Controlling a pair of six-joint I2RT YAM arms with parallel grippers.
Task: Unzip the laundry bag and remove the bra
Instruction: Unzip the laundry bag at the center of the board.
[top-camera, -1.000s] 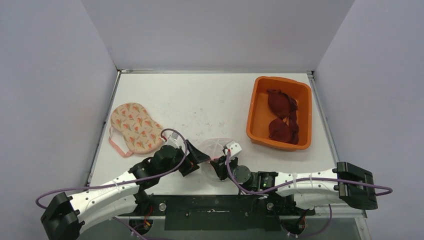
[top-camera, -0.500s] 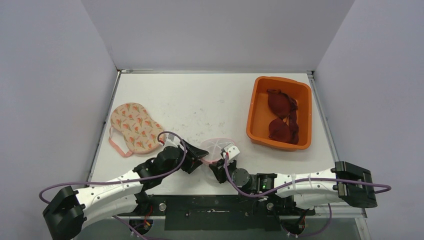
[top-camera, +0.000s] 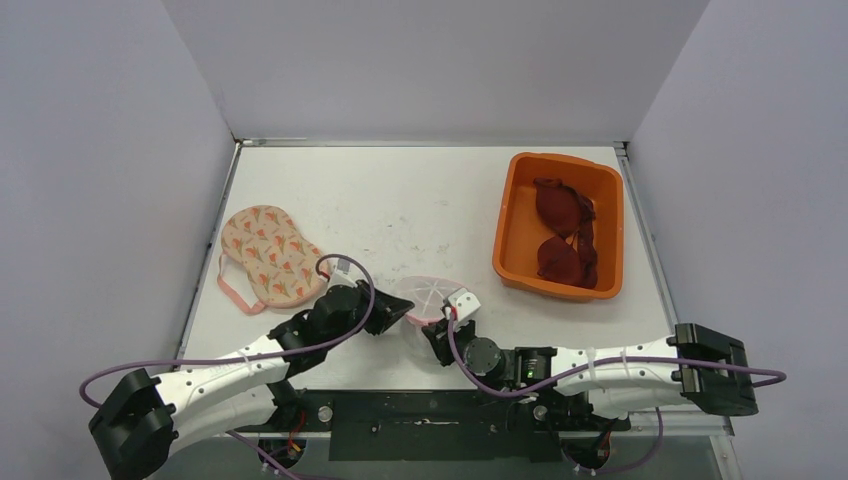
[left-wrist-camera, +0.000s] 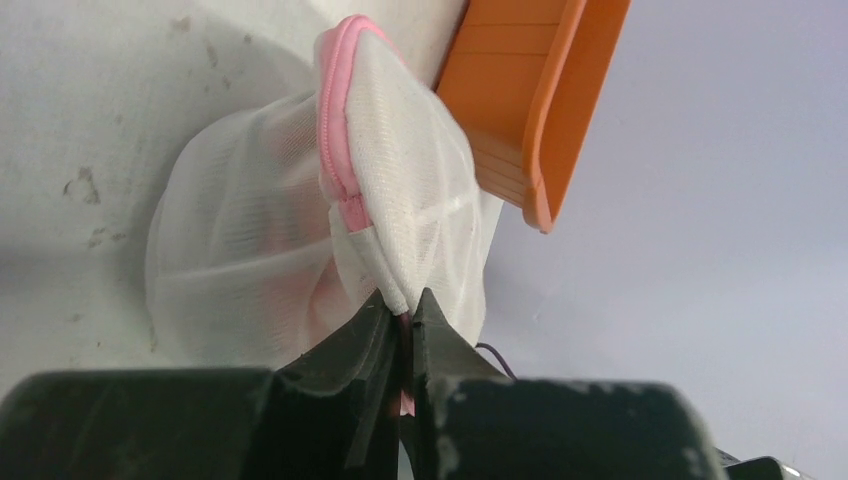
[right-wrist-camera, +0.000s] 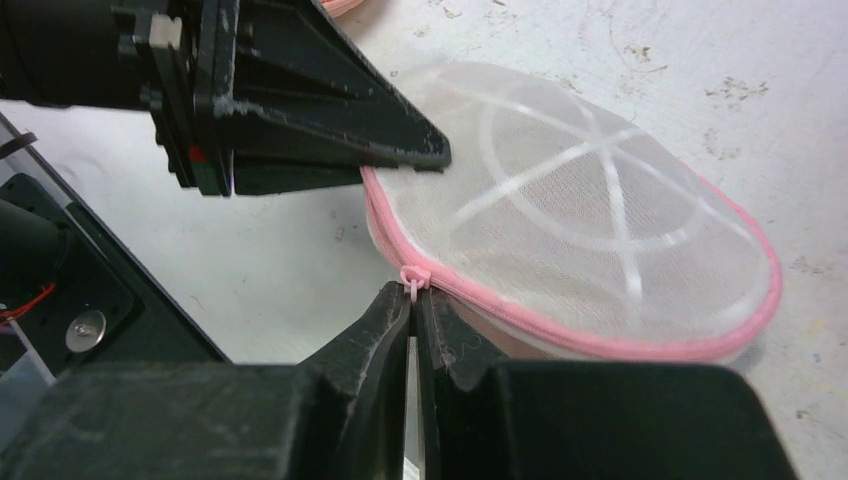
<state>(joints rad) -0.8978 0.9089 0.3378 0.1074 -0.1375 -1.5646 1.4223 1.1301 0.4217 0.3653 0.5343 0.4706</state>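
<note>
Left claw (left-wrist-camera: 403, 308): pinched tight on the laundry bag (left-wrist-camera: 260, 260) edge.
Right claw (right-wrist-camera: 414, 298): clamped on the pink zipper pull (right-wrist-camera: 413, 274).

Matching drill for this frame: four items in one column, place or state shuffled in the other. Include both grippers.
Items
1. left gripper
2. right gripper
3. dark red bra
4. peach patterned bra

Place or state
A. lying in the orange bin
B. shut on the mesh edge of the laundry bag
C. flat on the table, far left
D. shut on the pink zipper pull

Pairs: 1-B, 2-D, 3-A, 4-C
</note>
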